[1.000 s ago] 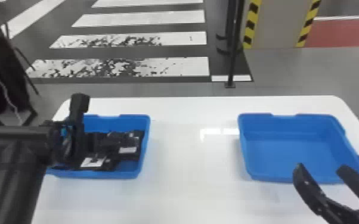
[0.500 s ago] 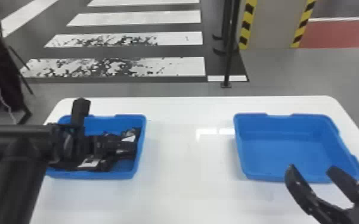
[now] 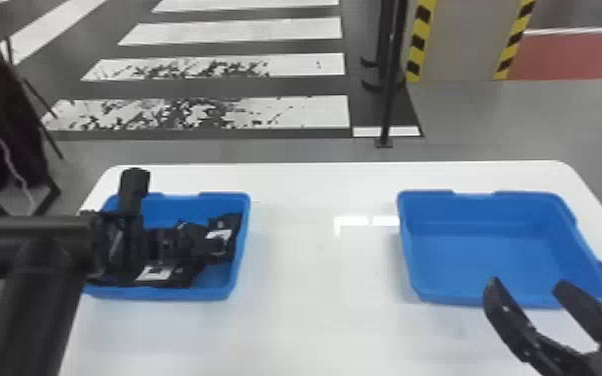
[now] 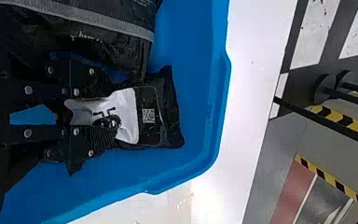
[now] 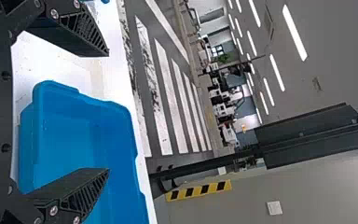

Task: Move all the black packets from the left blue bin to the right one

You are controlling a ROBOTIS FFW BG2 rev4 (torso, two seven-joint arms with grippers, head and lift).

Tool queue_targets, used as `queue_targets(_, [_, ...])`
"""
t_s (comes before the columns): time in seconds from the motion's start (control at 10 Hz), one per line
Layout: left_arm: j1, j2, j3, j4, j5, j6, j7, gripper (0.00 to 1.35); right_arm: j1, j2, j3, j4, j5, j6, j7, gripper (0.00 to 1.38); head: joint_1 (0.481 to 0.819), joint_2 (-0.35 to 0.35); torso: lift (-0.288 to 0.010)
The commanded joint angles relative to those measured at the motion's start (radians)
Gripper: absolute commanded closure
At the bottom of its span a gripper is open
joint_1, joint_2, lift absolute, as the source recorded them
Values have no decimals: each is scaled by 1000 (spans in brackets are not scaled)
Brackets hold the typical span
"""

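Note:
In the head view, my left gripper (image 3: pixel 200 240) is low inside the left blue bin (image 3: pixel 165 294), among black packets. It is shut on a black packet (image 3: pixel 232 225) with a white label, at the bin's right side; another black packet (image 3: pixel 180 276) lies nearer the front wall. The left wrist view has the gripper (image 4: pixel 86 112) pinching the labelled packet (image 4: pixel 170 116), its label creased between the fingers. A larger packet (image 4: pixel 107 23) lies alongside. My right gripper (image 3: pixel 522 285) stands open at the right blue bin's (image 3: pixel 490 265) front edge; in the right wrist view, nothing is between this gripper's (image 5: pixel 108 112) fingers.
The white table (image 3: pixel 315 300) spans the space between the bins. Raised walls surround both bins. Beyond the table's far edge stand a black pole (image 3: pixel 390 90) and, at the left, a dark chair-like object (image 3: pixel 10 115).
The white label by my left gripper sits slightly farther back in the bin than a second ago. My right gripper has shifted slightly left relative to its bin, still open.

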Motion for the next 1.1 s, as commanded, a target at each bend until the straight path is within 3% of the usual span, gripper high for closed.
queue_targets(0.0, [21,-2,16,0,-4,-25,-14,1210,3,2,-1,-2,-4,0,0,151,695,104,-139])
queue_targets(0.1, [31,1,16,-22,-6,-20,-31,1210,5,2,-3,-5,-8,0,2,151,695,109,-139])
queue_targets(0.5, [247,9,82,-513,-26,100,-57,1208,5,2,3,-42,-60,56,28,147,695,121,-139])
queue_targets(0.6, [310,9,94,-608,30,142,-60,1208,-9,2,7,-51,-68,88,54,148,695,127,-139])
queue_targets(0.8, [401,5,54,-795,74,181,-60,1210,-39,2,9,-61,-74,142,105,148,695,130,-139])
queue_targets(1.0, [453,-23,-4,-898,144,186,-46,1208,-63,2,17,-51,-124,172,134,145,695,80,-139])
